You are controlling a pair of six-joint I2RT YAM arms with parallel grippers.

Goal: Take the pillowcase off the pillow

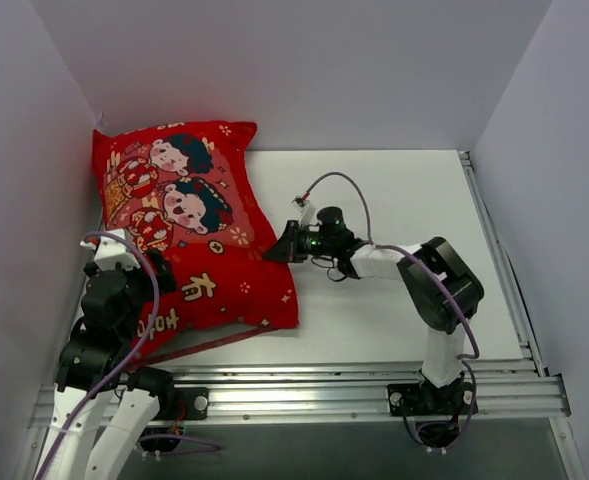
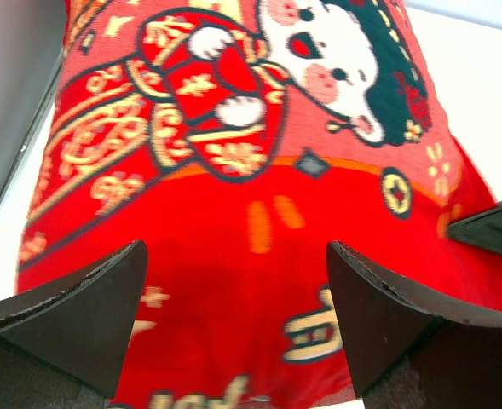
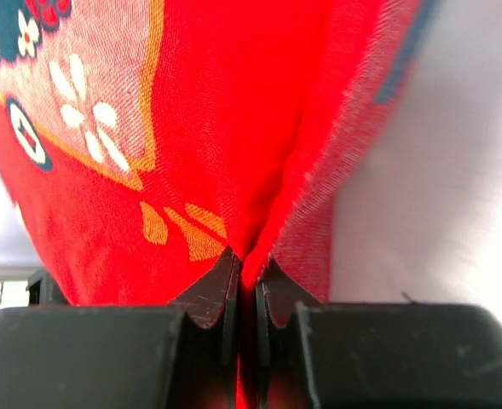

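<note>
Looking down from above: pillowcase (image 1: 184,225) puffed up on the left part of the table (image 1: 404,200), printed side up, far corner against the left wall (image 1: 24,150). Right gripper (image 1: 272,252) at its right edge, about midway along, closed on the fabric there. Left gripper (image 1: 154,272) over the near-left part of the cover, jaws hard to read from here.

Switching to the left wrist: left gripper (image 2: 235,281) with both fingers (image 2: 89,307) spread wide, holding nothing, close over the red cloth, contact impossible to tell. Pillowcase (image 2: 233,119) filling the view, cartoon child and gold motifs ahead.

Moving to the right wrist: right gripper (image 3: 244,285) pressed together on a pinched fold of the pillowcase (image 3: 225,119), red weave rising bunched from the tips. Pale surface (image 3: 438,170) to the right, too blurred to name.
</note>
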